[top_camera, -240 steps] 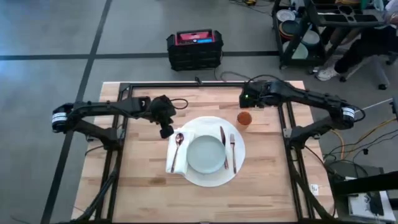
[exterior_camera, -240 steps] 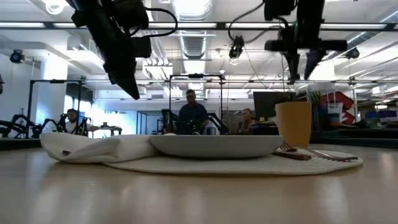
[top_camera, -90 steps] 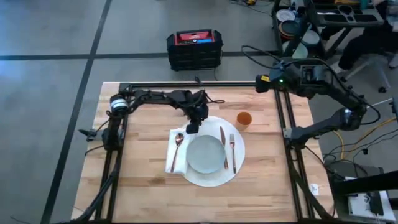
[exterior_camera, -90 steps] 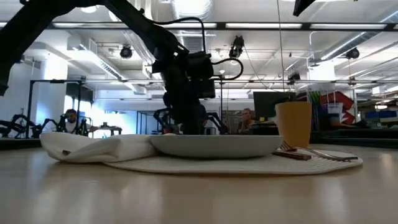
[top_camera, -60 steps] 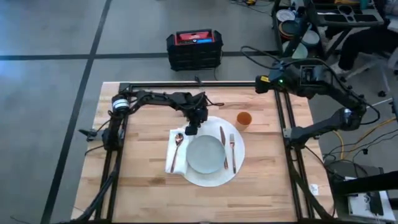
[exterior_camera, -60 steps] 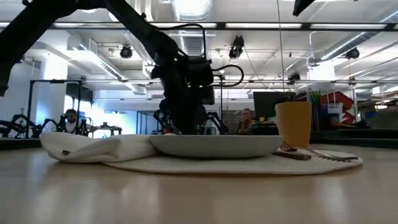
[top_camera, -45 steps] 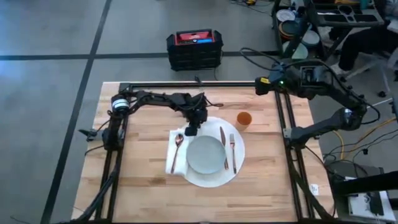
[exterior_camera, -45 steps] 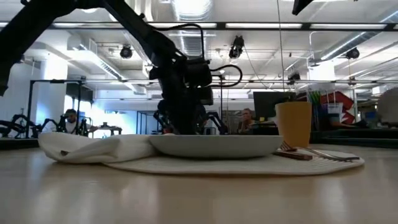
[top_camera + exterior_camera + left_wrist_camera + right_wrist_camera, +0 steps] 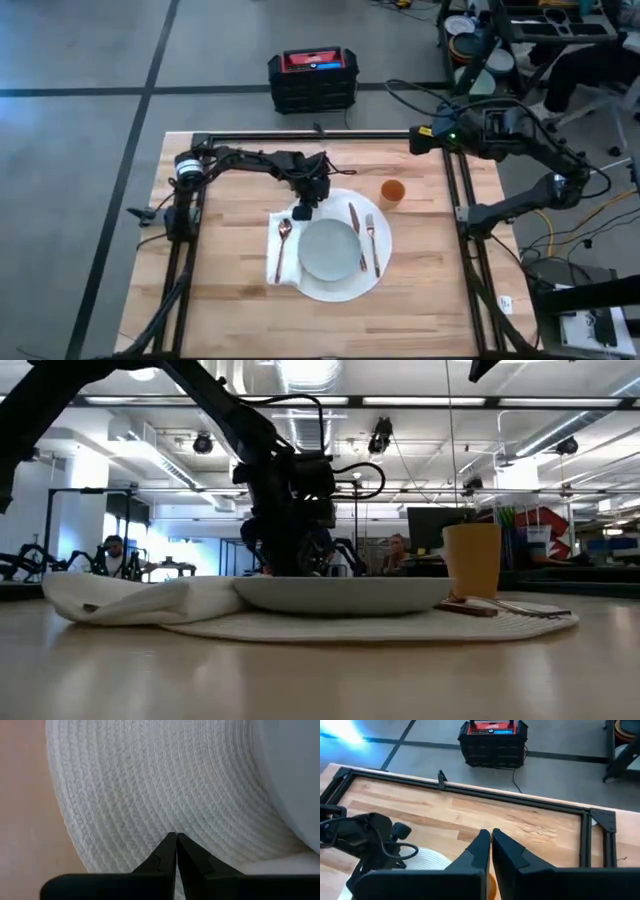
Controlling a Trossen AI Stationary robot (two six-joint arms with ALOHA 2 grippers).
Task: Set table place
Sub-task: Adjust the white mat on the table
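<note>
The round white woven mat (image 9: 340, 286) lies at the table's middle with the pale plate (image 9: 329, 249) on it. A white napkin (image 9: 281, 265) carrying a spoon (image 9: 283, 238) lies left of the plate, and a knife (image 9: 353, 222) and a fork (image 9: 372, 241) lie to its right. An orange cup (image 9: 392, 191) stands by the mat's far right edge. My left gripper (image 9: 302, 211) is shut, its tips down on the mat's far left part. My right gripper (image 9: 491, 832) is shut and empty, raised over the table's far right corner. My left gripper has its shut fingertips (image 9: 170, 845) down on the mat's woven surface (image 9: 176, 826), a little way in from the mat's far left edge and beside the plate's rim (image 9: 295, 770). The fingers come from above. The mat lies flat on the table.
A black frame rail (image 9: 330, 138) runs along the table's far edge, and more rails run down both sides. A black case with a red top (image 9: 313, 78) stands on the floor beyond the far edge. Bare wood (image 9: 230, 300) lies left and near of the mat.
My left gripper has gone a little toward the table's left edge with its shut tips on the mat. The mat has slid left with the plate, napkin and cutlery on it. The cup has stayed where it was.
</note>
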